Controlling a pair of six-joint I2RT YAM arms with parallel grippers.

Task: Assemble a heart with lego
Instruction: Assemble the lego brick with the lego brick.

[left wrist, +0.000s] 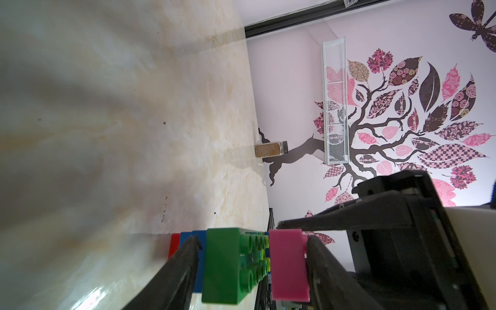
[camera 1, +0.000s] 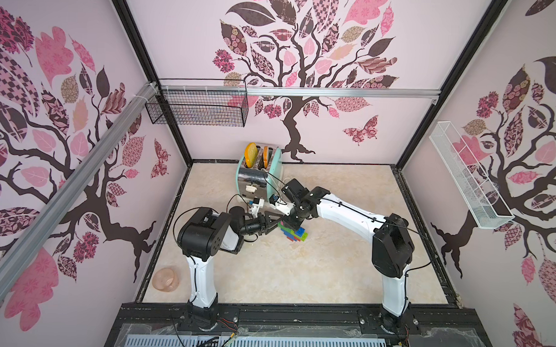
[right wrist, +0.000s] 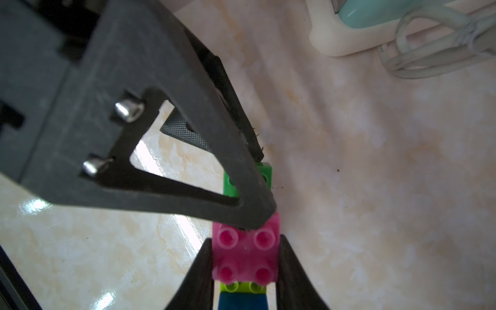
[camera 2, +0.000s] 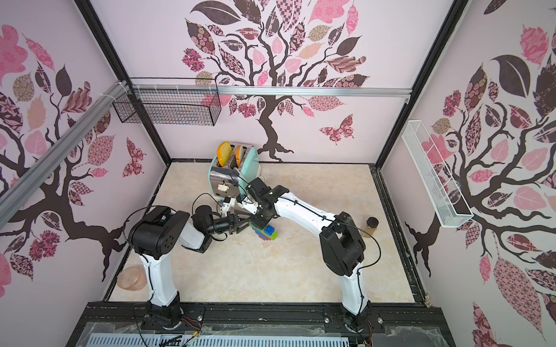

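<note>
The right fingers (right wrist: 198,273) are clamping the pink brick (right wrist: 245,255) atop the heart (camera 1: 295,234). The left fingers (left wrist: 177,268) are straddling the green brick (left wrist: 225,263) and the pink one sideways; whether they are squeezing, I cannot tell.

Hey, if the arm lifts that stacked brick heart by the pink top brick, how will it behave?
Probably stiff and light: the heart is hard plastic bricks. It may separate, since the right end effector grips only the pink brick. Smooth sides could slip.
</note>
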